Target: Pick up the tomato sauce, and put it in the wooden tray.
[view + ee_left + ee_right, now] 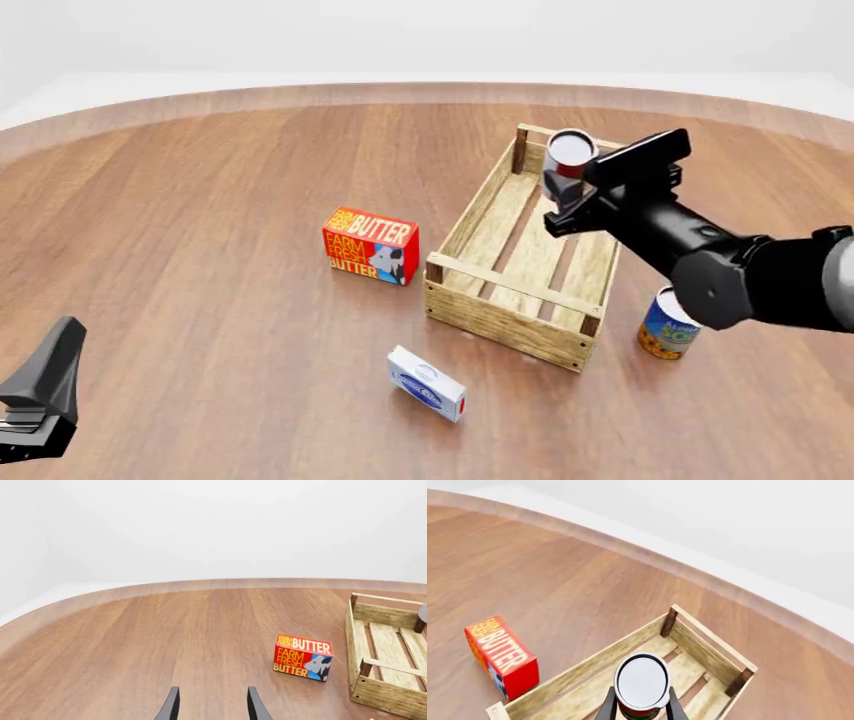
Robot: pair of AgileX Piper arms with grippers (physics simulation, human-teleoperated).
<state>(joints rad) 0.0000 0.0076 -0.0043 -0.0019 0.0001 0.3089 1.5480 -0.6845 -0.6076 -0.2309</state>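
Right hand (639,706) has the sauce (570,155) pinched between its fingers, held upright over the far end of the tray (497,310), which sits right of the table's (200,200) middle. Left hand (212,705) is spread wide with nothing in it, near the table's near-left edge.

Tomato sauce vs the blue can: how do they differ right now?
The tomato sauce is gripped by the right gripper above the tray; the blue can stands on the table outside the tray's right side. The sauce label shows red, the other blue and yellow. Both are upright cylindrical tins.
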